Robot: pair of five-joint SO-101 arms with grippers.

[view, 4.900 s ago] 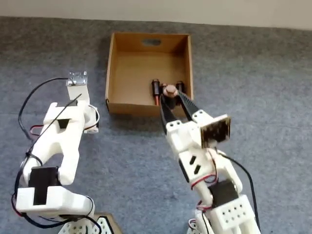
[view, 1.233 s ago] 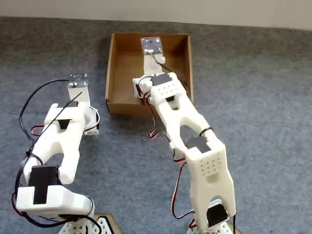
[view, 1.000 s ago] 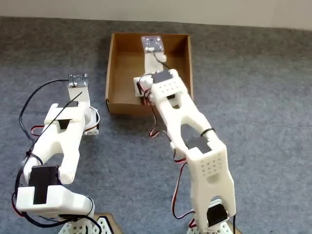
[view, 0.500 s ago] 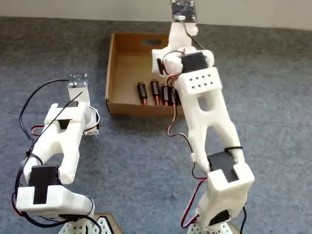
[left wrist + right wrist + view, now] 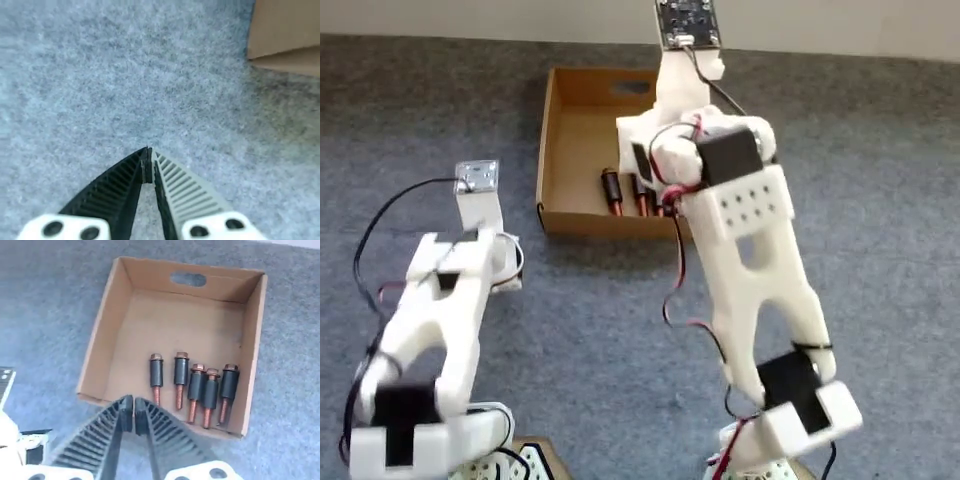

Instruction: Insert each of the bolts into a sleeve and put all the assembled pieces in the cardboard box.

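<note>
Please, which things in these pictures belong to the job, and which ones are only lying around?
Job: cardboard box; five sleeved bolts lying inside it; left hand and right hand, both shut.
Not part of it: grey carpet covering the table.

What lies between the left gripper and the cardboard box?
Bare grey carpet separates the left gripper from the cardboard box, per the left wrist view.

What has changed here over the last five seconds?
The right gripper, earlier holding an assembled piece high over the near wall of the cardboard box, let it go; it is now shut and empty. Five assembled pieces lie side by side in the box. The left arm shifted slightly; the left gripper stays shut over the carpet. The box has not moved.
</note>
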